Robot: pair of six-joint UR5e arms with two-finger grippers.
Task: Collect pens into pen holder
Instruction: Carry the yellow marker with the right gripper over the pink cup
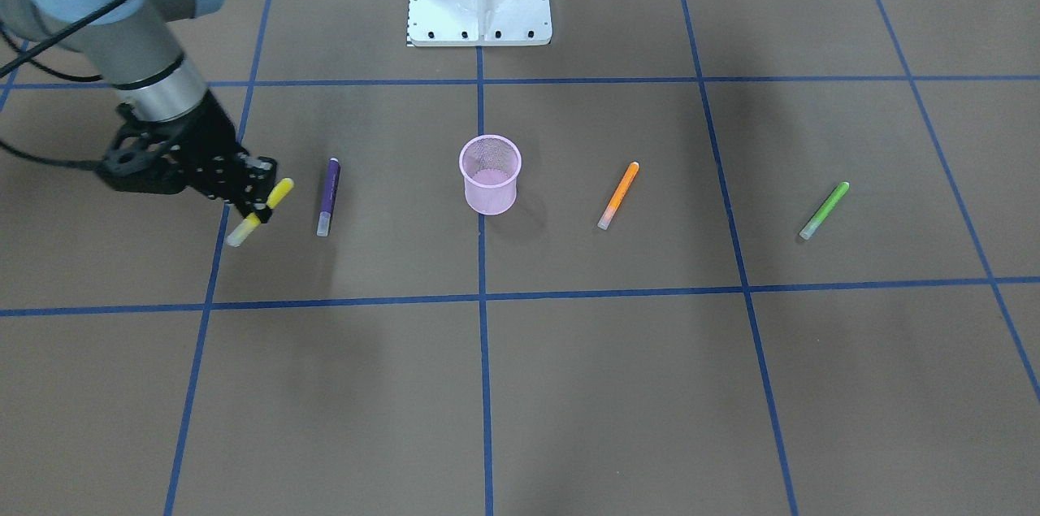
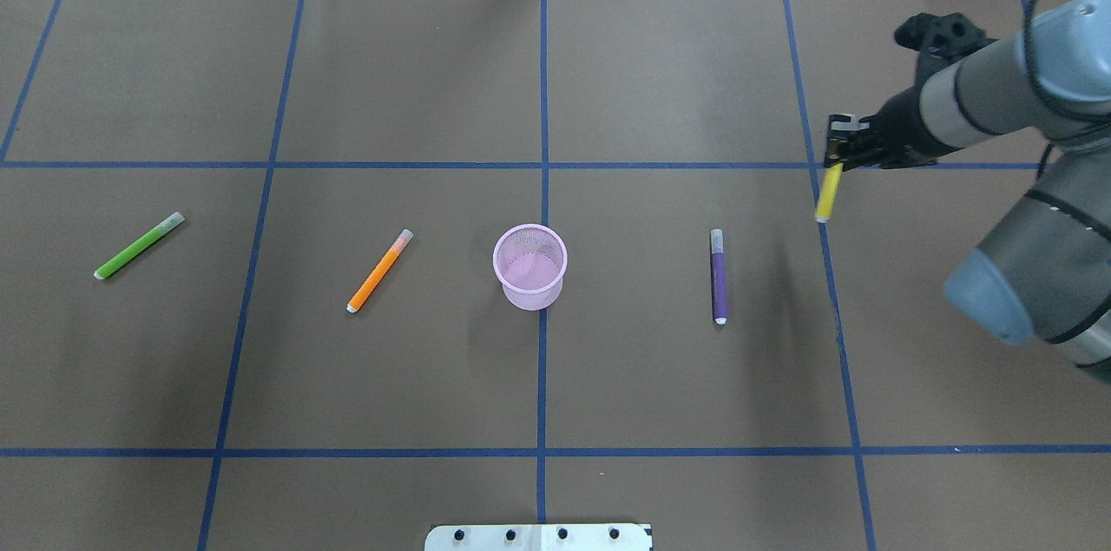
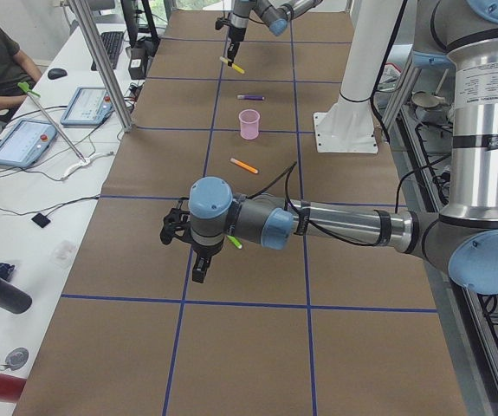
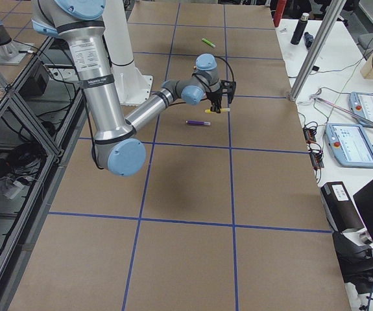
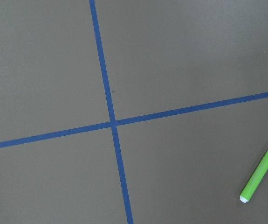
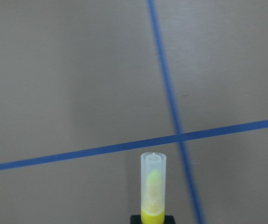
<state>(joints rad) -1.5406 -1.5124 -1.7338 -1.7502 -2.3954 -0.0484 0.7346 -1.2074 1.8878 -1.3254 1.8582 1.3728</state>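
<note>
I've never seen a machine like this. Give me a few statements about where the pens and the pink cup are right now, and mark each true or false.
1. The right gripper holds the yellow pen above the table. True.
2. The cup already has two pens in it. False: it is empty.
3. The purple pen lies flat on the table. True.
4. The orange pen leans against the cup. False: it lies on the table, apart from the cup.
5. The green pen lies closest to the cup. False: of the pens on the table, it is the farthest from it.
</note>
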